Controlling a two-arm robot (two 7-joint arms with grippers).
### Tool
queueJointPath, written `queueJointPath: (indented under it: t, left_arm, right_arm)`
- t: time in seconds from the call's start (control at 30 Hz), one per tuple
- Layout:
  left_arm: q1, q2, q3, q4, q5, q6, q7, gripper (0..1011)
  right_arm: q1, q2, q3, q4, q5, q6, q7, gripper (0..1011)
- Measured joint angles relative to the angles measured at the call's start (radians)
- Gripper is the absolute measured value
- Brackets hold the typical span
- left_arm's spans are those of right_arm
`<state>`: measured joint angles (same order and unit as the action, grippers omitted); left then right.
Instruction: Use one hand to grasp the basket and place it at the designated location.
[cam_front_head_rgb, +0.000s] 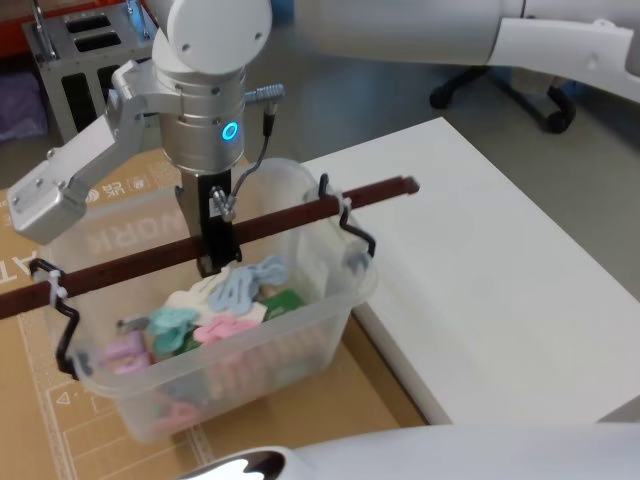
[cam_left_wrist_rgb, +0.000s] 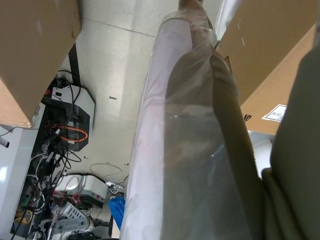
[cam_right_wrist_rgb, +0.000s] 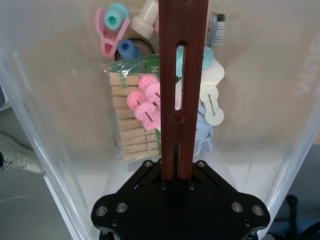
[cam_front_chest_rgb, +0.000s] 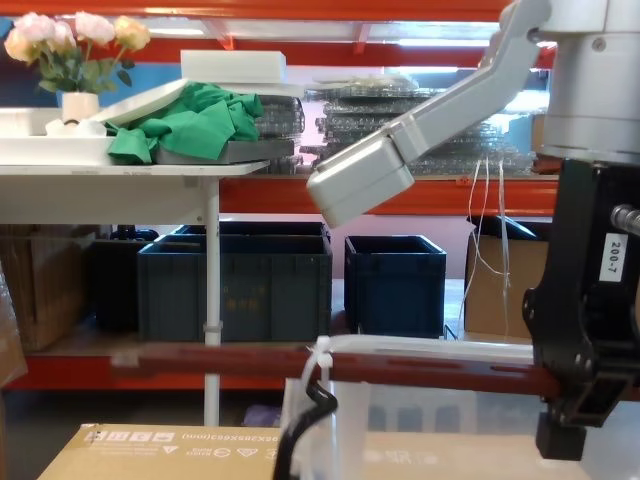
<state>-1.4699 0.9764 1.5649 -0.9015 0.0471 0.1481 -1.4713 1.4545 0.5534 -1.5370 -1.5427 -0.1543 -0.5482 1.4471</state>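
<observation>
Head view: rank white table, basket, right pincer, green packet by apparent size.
1-2. white table, basket: near tie, unranked; table runs off frame.
3. right pincer
4. green packet

handle (cam_front_head_rgb: 130, 266): left end cut by edge | basket (cam_front_chest_rgb: 440, 430): base in frame

Silver wrist (cam_front_head_rgb: 203, 125) — blue ring light (cam_front_head_rgb: 230, 131), black fingers (cam_front_head_rgb: 213, 245).
</observation>
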Motion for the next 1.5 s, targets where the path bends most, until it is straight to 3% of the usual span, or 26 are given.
queueJointPath:
  t: [0.13, 0.67, 1.0, 1.5]
  left_arm:
    - [0.000, 0.000, 0.000, 0.000, 0.000, 0.000, 0.000, 0]
    - [0.000, 0.000, 0.000, 0.000, 0.000, 0.000, 0.000, 0]
    - [0.000, 0.000, 0.000, 0.000, 0.000, 0.000, 0.000, 0]
    - [0.000, 0.000, 0.000, 0.000, 0.000, 0.000, 0.000, 0]
  right_arm:
    - [-0.004, 0.006, -0.003, -0.014, -0.013, 0.016, -0.030, 0]
    - [-0.007, 0.015, -0.015, -0.030, -0.023, 0.030, -0.061, 0]
    - [-0.035, 0.013, -0.029, -0.073, -0.102, 0.071, -0.098, 0]
    - [-0.051, -0.012, -0.037, -0.065, -0.135, 0.079, -0.108, 0]
